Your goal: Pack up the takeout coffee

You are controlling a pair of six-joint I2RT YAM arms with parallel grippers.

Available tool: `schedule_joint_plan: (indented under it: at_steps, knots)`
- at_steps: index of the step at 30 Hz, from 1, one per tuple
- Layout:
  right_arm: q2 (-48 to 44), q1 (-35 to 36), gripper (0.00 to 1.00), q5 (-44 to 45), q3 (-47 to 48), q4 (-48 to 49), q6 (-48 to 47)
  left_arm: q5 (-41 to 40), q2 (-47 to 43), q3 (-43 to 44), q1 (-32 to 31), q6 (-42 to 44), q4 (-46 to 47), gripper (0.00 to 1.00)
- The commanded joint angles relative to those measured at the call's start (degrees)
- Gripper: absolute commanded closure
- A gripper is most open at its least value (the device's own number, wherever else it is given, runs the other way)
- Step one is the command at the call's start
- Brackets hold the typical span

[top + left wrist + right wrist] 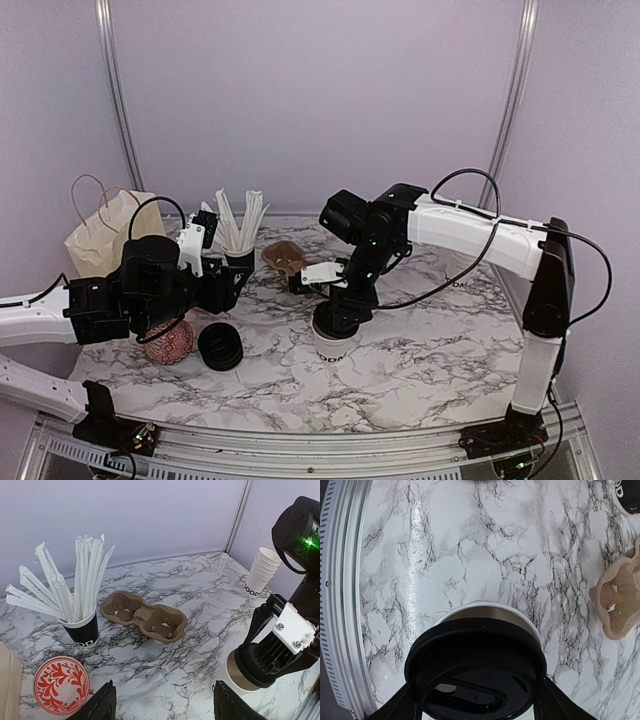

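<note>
Things standing across the surface (430, 350)
The cup of sticks (238, 265) is standing back left, the carrier (283, 258) lying just right of it; the bowl (168, 341) and lid stack (220, 347) are sitting nearer; right of them the coffee cup (330, 348) is standing, its lid (475, 680) on top.

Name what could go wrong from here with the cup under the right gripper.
1. The right gripper grips only the black lid. A lift might pull the lid off the white cup instead of carrying it.
2. Nothing steadies the cup. The left gripper hangs open, apart from it, so a sideways push could tip it.
</note>
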Motion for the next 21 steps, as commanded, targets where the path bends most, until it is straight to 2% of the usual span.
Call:
schedule_joint_plan:
  at_steps: [1, 8, 16, 19, 21]
  knots:
    - [1.6, 0.9, 0.35, -0.8, 1.1, -0.6, 0.2, -1.2, -0.6, -0.7, 0.1, 0.1, 1.0, 0.33]
    - [2.5, 0.9, 0.32, -0.5, 1.8, -0.5, 0.3, -1.3, -1.1, -1.2, 0.1, -0.1, 1.0, 0.33]
    - [1.4, 1.0, 0.17, -2.8, 3.3, -0.1, 0.5, -1.1, -0.4, -1.3, 0.1, -1.0, 1.0, 0.32]
    - [0.6, 0.9, 0.07, -3.5, 3.6, -0.4, 0.4, -0.2, 0.9, -1.0, 0.1, -2.6, 1.0, 0.3]
    - [-0.4, 1.0, 0.05, -3.5, 3.6, -0.2, 0.4, 0.2, 2.4, -0.1, 0.1, -4.0, 0.8, 0.3]
